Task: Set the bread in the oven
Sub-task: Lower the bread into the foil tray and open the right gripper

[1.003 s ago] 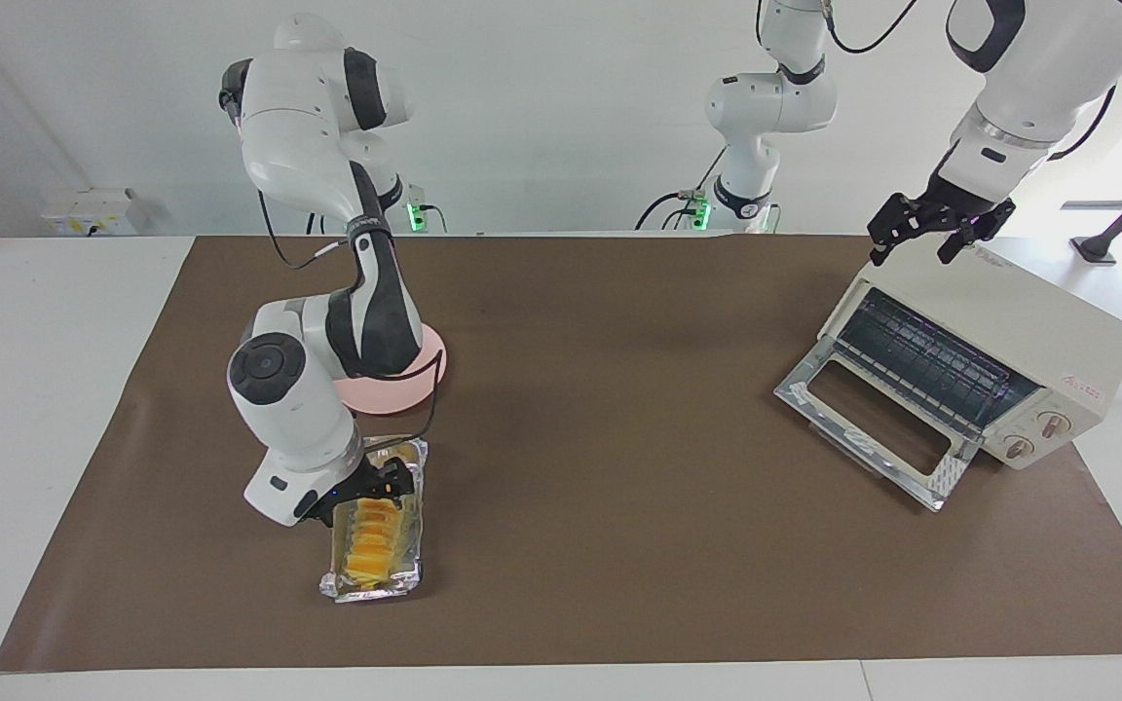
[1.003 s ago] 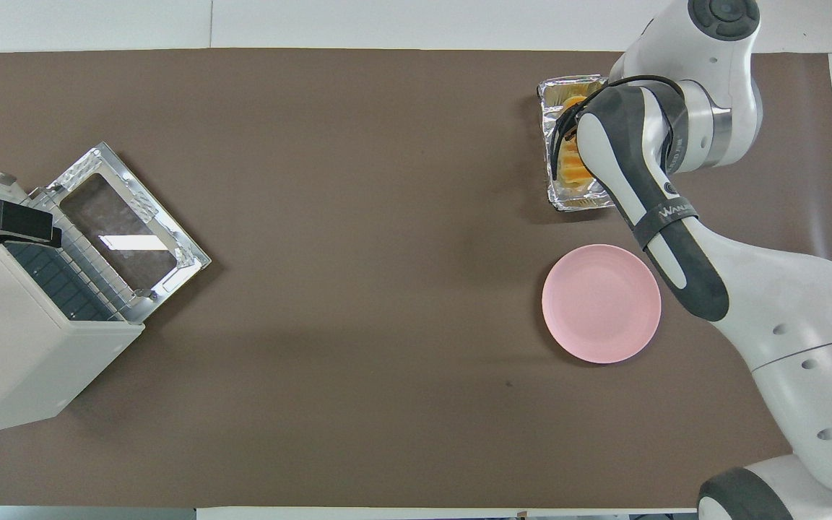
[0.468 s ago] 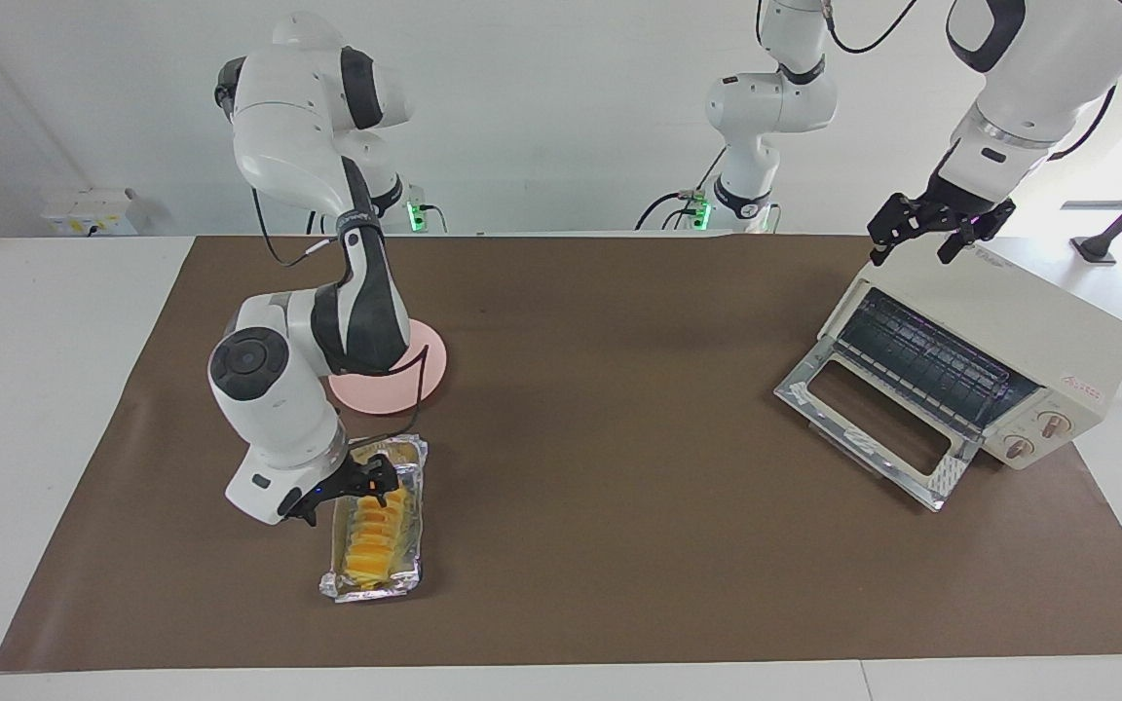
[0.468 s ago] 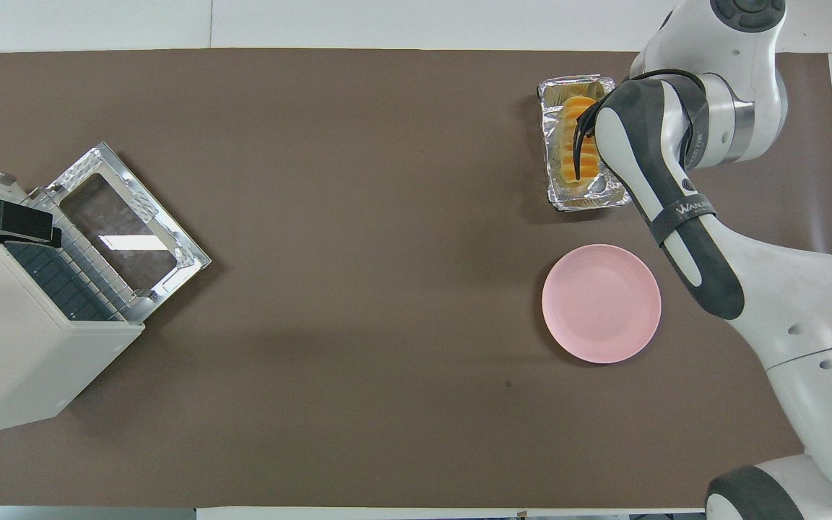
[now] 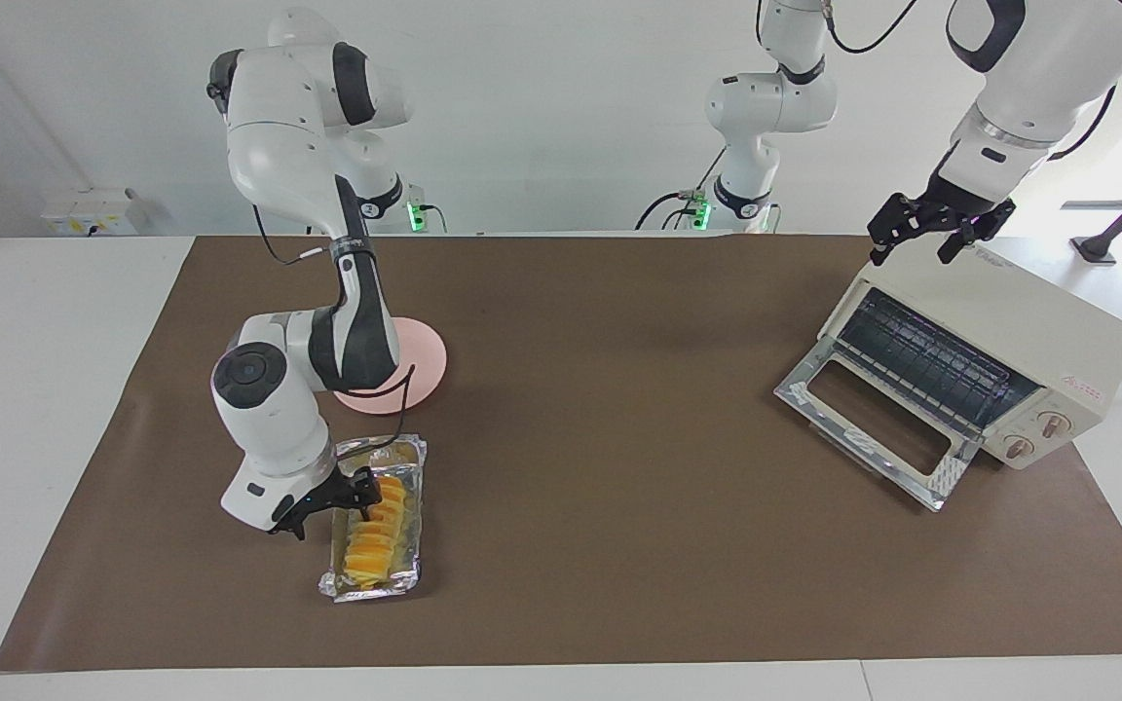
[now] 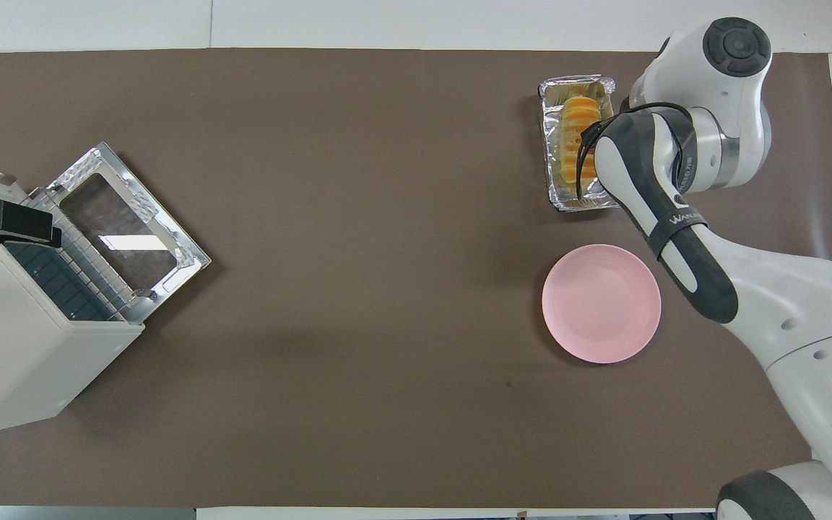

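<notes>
While the right arm's bulky white wrist covers part of the scene from overhead, its right gripper (image 5: 324,503) can be seen there only in small part, and the facing view shows it better, low over the edge of the crinkled silver foil tray (image 5: 332,582) at the end nearer the robots; whether its fingers touch anything or how far apart they stand, I cannot tell. Lying in that tray, the small ridged yellow-orange bread loaf (image 5: 377,538) is partly hidden at its robot-side end by the gripper and a black cable. Its long axis runs along the tray's length, pointing from the robots toward the table's outer edge. A round pink plate (image 6: 601,303) sits near the tray, nearer to the robots, its rim half covered by the arm in the facing view. Well apart from the tray, at the left arm's end of the table, stands the boxy cream-white toaster oven (image 5: 1028,329), its glass-windowed door dropped open and its body cut off by the overhead view's edge. Waiting above the oven's top, the left gripper (image 5: 921,236) hangs with its jaws spread wide, holding nothing.
</notes>
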You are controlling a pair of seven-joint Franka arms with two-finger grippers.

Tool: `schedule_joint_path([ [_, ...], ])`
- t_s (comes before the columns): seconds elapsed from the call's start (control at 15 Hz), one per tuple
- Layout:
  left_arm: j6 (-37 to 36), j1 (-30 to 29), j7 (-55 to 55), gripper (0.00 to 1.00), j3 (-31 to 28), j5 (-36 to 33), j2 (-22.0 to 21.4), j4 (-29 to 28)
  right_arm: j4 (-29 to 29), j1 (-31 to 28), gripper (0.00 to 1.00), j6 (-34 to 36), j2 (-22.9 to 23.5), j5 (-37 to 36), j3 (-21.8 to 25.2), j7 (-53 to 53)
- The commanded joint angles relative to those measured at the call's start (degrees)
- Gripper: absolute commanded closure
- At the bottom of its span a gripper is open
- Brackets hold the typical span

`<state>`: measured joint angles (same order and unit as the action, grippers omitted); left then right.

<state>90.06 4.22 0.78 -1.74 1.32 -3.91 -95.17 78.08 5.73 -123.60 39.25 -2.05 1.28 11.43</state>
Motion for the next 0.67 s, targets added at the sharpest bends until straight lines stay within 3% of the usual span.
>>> schedule_joint_path([
  [0.0,-0.9,0.1,-0.2,0.0,-0.3,0.2,-0.7,0.1,3.2,-0.3,0.44,-0.7,-2.3,-0.9,-0.3,1.1],
  [0.07,-0.9,0.1,-0.2,0.0,-0.3,0.2,-0.7,0.1,3.2,-0.3,0.66,-0.7,-2.3,-0.9,-0.3,1.1],
  [0.2,-0.9,0.1,-0.2,0.0,-0.3,0.2,-0.7,0.1,3.2,-0.3,0.86,-0.5,-2.3,-0.9,-0.4,1.1],
  [0.4,-0.9,0.1,-0.2,0.0,-0.3,0.2,-0.7,0.1,4.7,-0.3,0.98,-1.6,-2.9,-0.5,-0.4,0.9],
  [0.6,-0.9,0.1,-0.2,0.0,-0.3,0.2,-0.7,0.1,6.6,-0.3,1.0,-3.9,-3.3,-0.3,-0.4,0.8],
])
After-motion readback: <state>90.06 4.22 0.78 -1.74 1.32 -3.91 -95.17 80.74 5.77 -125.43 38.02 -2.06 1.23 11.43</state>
